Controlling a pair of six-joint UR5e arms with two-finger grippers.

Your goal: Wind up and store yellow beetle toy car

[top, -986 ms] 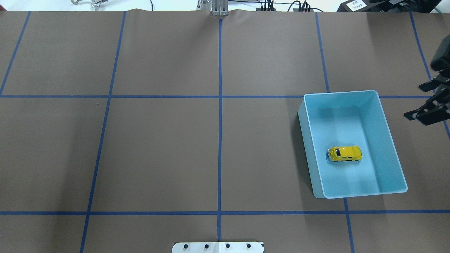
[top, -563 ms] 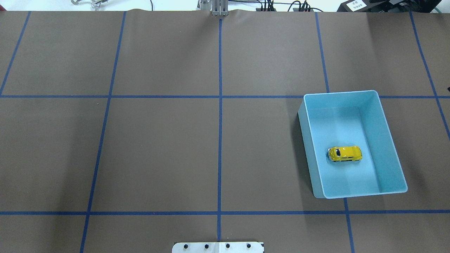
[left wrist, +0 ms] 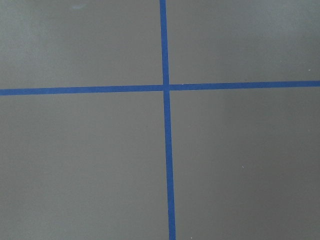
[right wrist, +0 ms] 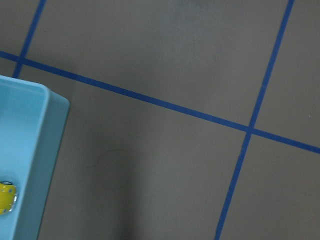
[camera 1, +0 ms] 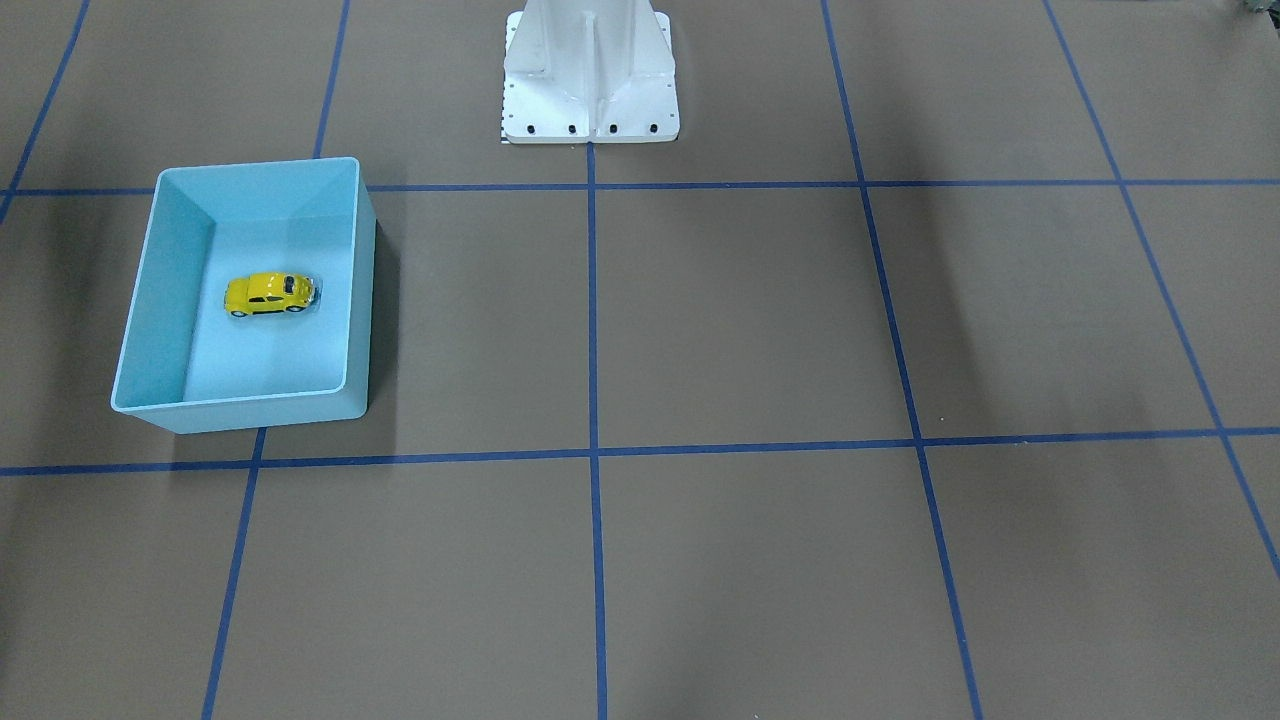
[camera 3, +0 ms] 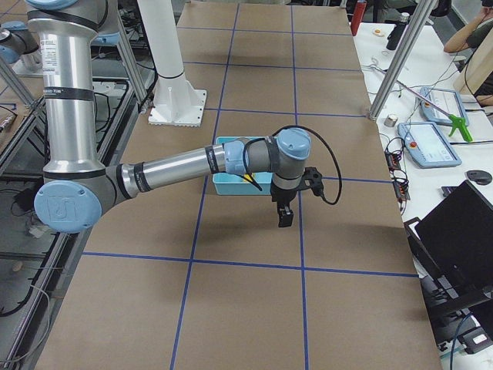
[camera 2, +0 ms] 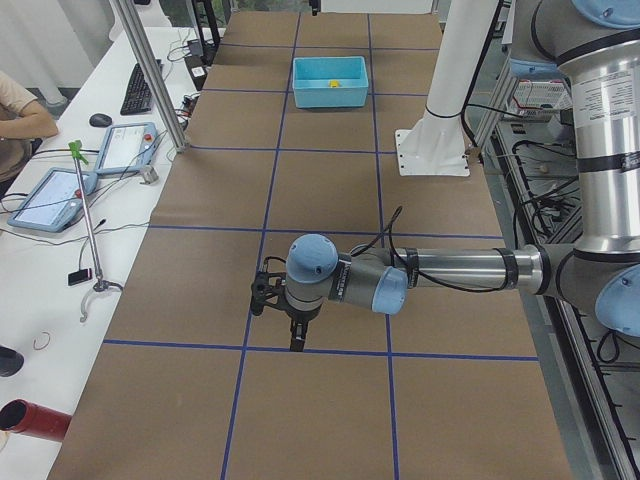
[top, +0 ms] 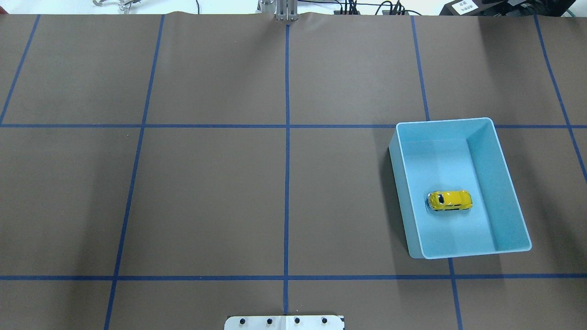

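1. Sitting on its wheels, the yellow beetle toy car (top: pixel 450 200) is on the floor of the light blue bin (top: pixel 502 183), near the middle. No wall appears to touch it. It lies crosswise to the bin's long sides.
2. Front-facing view agrees: car (camera 1: pixel 269 294) inside bin (camera 1: pixel 160 290), nothing on or over it.
3. Bin stands on the brown table (top: pixel 206 192), on the robot's right half, overlapping a blue tape line (top: pixel 287 137) of the grid.
4. Right gripper (camera 3: pixel 283 216): seen clearly only in the right side view. It points down above the table just outside the bin, holding nothing visible. Cannot tell whether the jaws are parted or closed.
5. Right wrist camera: bin corner (right wrist: pixel 30 150) at the left edge, with a sliver of the car (right wrist: pixel 7 197) inside it.
6. Left gripper (camera 2: pixel 291 335): seen only in the left side view, raised over the table, well apart from the bin (camera 2: pixel 330 95). Cannot tell jaw state.
7. Left wrist camera shows only a tape crossing (left wrist: pixel 166 86).
8. White mounting base (camera 1: pixel 590 70) at the robot's edge of the table.
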